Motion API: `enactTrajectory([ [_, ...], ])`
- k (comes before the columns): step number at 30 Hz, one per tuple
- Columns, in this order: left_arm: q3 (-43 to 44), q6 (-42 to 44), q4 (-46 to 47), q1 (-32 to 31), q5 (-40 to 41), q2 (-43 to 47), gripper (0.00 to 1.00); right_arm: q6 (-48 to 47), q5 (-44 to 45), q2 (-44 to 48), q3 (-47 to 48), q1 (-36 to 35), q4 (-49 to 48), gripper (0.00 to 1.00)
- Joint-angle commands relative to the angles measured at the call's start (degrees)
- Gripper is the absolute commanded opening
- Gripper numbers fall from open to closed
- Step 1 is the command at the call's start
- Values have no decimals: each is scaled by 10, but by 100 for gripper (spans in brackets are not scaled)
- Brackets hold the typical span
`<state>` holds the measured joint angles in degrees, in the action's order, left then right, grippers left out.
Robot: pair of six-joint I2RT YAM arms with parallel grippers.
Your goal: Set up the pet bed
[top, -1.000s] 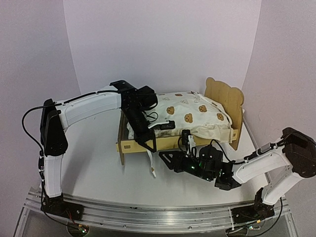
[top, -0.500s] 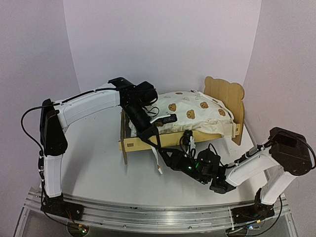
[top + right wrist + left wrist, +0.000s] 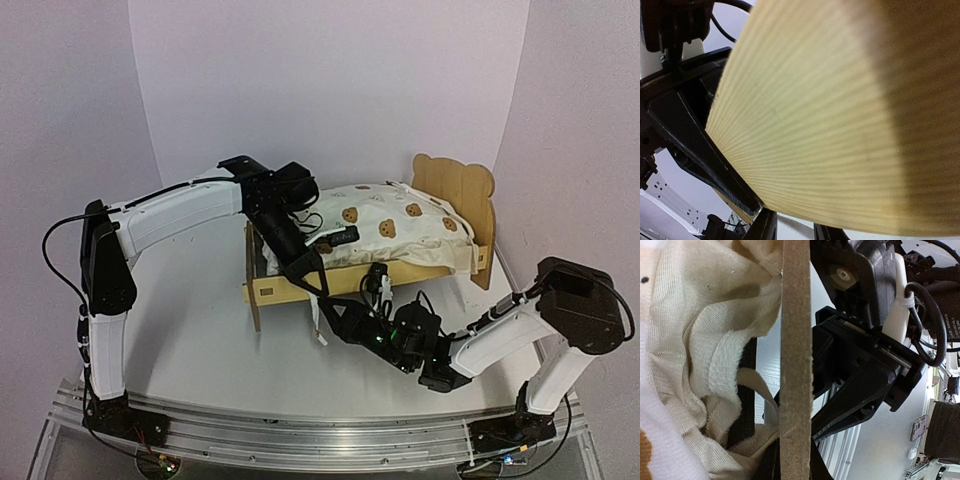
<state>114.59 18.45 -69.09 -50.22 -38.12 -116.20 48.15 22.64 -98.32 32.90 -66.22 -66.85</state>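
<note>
Top external view, from the left: bare white table (image 3: 190, 330) lies open beside and in front of the left arm (image 3: 180, 215), which reaches across to the near left corner of the pet bed (image 3: 262, 292). The left gripper (image 3: 308, 275) is clamped nearly shut on a thin white strap in front of the bed's plywood front rail (image 3: 796, 360). In the left wrist view the rail's edge runs in front of the gripper's fingers, with bunched cream fabric on one side. The strap (image 3: 316, 328) dangles below the rail.

The bed sits mid-table toward the back. It has a light plywood frame and a cream ruffled cushion (image 3: 385, 228) printed with brown bears, mounded above the rails. Its bear-ear headboard (image 3: 455, 190) is at the right end, close to the right wall (image 3: 570, 150).

The right gripper (image 3: 332, 312) is tucked against the front rail just beside the left one. Plywood fills the right wrist view, so I cannot tell whether it grips. The right arm (image 3: 500, 335) lies low across the table in front of the bed.
</note>
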Motion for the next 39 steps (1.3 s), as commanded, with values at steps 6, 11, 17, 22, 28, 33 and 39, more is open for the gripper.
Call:
enactTrajectory([
  [6, 0, -7, 33, -21, -159, 63, 0, 31, 57, -6, 25, 16, -44, 27],
  [11, -5, -6, 38, -21, -154, 64, 0, 36, 49, -18, 41, 26, -53, 25],
  [17, -19, -5, 40, -22, -139, 70, 0, 49, 74, -26, 30, 30, -74, 0],
  [22, -27, 2, 43, -21, -89, 70, 0, 98, 97, -27, -8, 29, -68, 0],
  [28, -28, 10, 52, -19, -35, 66, 0, 142, 75, -1, -28, 29, 65, 0],
  [33, -32, 4, 66, -10, -22, 67, 0, 191, 31, 26, -58, 28, 171, 0],
  [39, -75, 2, 88, -4, 6, 71, 0, 166, -68, 52, -49, 24, 318, 0],
])
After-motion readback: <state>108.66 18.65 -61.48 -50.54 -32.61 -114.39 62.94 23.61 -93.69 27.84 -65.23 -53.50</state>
